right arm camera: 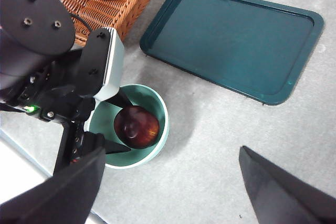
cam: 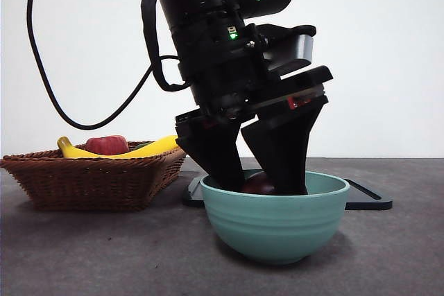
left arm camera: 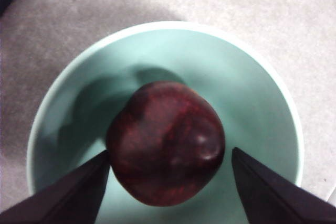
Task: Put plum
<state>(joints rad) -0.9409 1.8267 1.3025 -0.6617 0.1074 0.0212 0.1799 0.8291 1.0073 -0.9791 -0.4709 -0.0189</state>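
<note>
Our left gripper (left arm camera: 168,182) is wide open, jaws either side of the plum (left arm camera: 165,142) in the bowl (left arm camera: 252,77); right gripper waits apart.

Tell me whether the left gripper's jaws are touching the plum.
Apart. The left wrist view shows the left gripper open, bowl surface showing between the right-hand jaw and the plum.

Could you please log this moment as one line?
left pincer: open, astride plum | plum: in bowl | right pincer: open, waiting
</note>
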